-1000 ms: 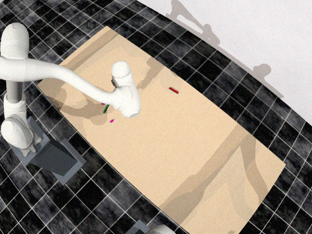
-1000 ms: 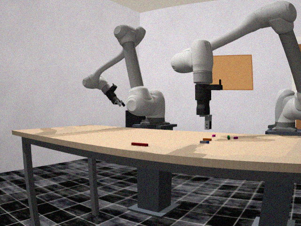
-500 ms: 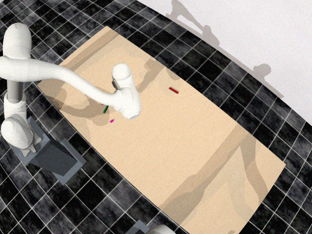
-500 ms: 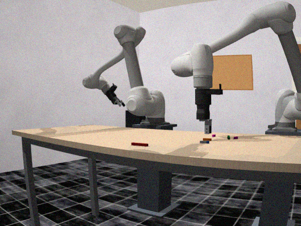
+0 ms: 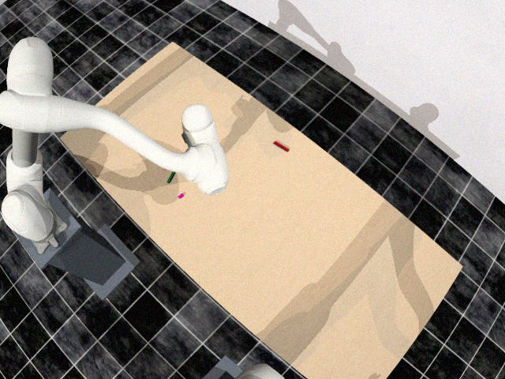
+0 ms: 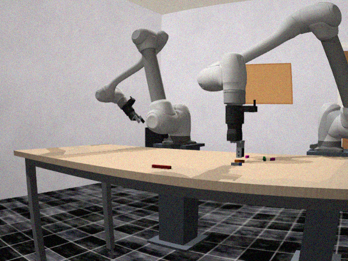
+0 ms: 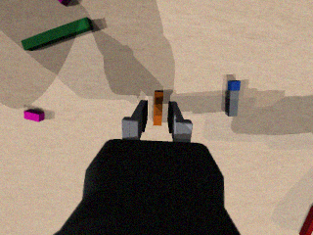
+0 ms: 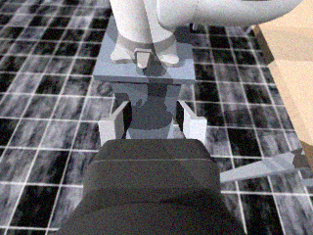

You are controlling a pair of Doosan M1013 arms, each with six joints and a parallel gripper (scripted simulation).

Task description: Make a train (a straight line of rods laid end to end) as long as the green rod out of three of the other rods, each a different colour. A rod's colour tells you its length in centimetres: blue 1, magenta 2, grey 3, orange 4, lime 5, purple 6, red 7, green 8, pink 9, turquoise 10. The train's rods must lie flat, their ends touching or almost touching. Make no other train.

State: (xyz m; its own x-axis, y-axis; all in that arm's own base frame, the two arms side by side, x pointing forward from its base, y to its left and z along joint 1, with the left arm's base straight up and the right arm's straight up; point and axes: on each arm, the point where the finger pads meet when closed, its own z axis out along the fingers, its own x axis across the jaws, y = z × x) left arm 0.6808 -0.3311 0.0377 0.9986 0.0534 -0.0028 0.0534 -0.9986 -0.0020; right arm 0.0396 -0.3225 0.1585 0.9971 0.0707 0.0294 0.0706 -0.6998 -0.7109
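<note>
We saw a pale wooden table (image 5: 245, 245) (image 6: 112, 162) (image 7: 264, 39) (image 8: 289, 49) with shadows across its top. On its nearer side in the exterior view lay the red rod (image 5: 281, 146) (image 6: 161, 166) (image 7: 308, 221), well apart from the others. Next came the grey rod (image 6: 235, 163) (image 7: 232, 106) and the blue rod (image 6: 240, 163) (image 7: 234, 85), lying flat in one line, their ends touching or nearly so. Past them we saw the orange rod (image 6: 239, 161) (image 7: 157, 109), beside that pair and apart from it, so the three did not form one line. Farther back lay the magenta rod (image 5: 181, 196) (image 6: 247, 156) (image 7: 34, 116), the green rod (image 5: 170, 177) (image 6: 263, 158) (image 7: 58, 34) and, near the green one, a purple rod (image 6: 272, 159) (image 7: 65, 1). Below and around the table we saw a dark tiled floor (image 5: 142, 313) (image 6: 84, 219) (image 8: 49, 147), and behind it a pale wall (image 5: 407, 49) (image 6: 84, 84) with an orange panel (image 6: 268, 84). The left gripper (image 6: 239, 156) (image 7: 157, 110) pointed down just above the orange rod, its fingers partly open on either side of the rod's line and gripping nothing. Farther off, away from the rods, the right gripper (image 6: 141, 121) (image 8: 154, 110) was wide open and held nothing; its wrist view showed us a blue-grey pedestal (image 8: 110, 70) beyond the fingers.

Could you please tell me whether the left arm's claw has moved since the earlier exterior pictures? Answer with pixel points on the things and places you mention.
Yes, the left claw (image 6: 239, 156) (image 7: 157, 110) has moved down, towards the tabletop (image 6: 112, 160).
</note>
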